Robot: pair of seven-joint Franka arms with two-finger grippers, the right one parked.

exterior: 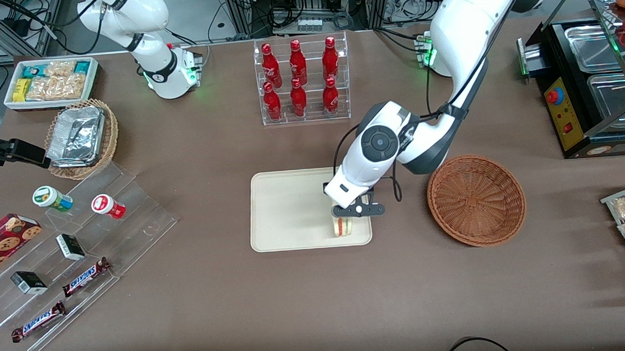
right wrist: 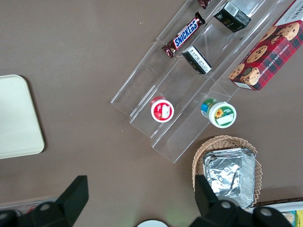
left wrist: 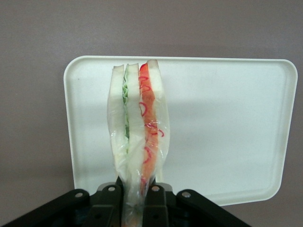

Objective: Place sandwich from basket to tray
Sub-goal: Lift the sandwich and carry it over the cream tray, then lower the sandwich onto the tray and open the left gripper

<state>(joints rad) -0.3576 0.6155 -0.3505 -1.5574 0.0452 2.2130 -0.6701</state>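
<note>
Cream tray (exterior: pixel 287 208), sandwich (left wrist: pixel 138 127) clamped in end effector (left wrist: pixel 138 201) above

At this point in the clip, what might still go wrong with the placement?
The gripper is shut on the sandwich by the wrapper's thin end only, so it might slip or swing before it is set down. The wedge hangs over the tray near the corner closest to the basket, so it may land on the rim or tip off onto the table. Released standing on edge, it would probably topple.
</note>
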